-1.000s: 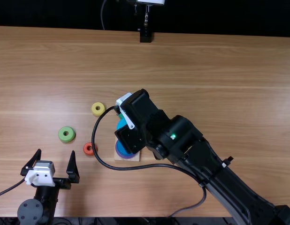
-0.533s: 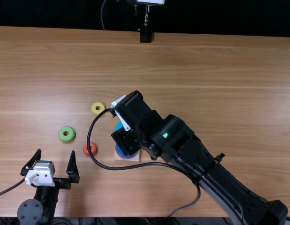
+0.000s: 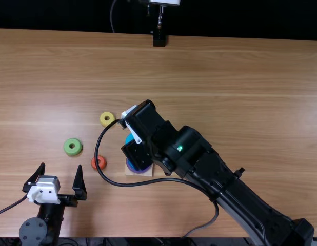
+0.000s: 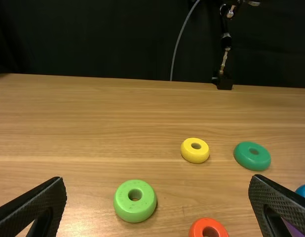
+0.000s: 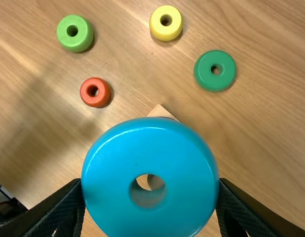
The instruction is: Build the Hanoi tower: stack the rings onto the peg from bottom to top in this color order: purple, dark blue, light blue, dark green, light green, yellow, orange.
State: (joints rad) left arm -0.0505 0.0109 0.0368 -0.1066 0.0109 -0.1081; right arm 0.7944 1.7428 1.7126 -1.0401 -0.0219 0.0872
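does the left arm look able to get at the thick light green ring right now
Probably yes: the left gripper is open near the light green ring, nothing seems to lie between them, and the right arm's black cable loops off to one side.

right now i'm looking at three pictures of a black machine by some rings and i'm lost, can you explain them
These are two robot arms at a wooden table. The top view looks down from above the near edge; each wrist view comes from a camera on one arm. The right gripper holds a light blue ring above a wooden base. The left gripper is open and empty. Light green, yellow, dark green and orange rings lie loose on the table.
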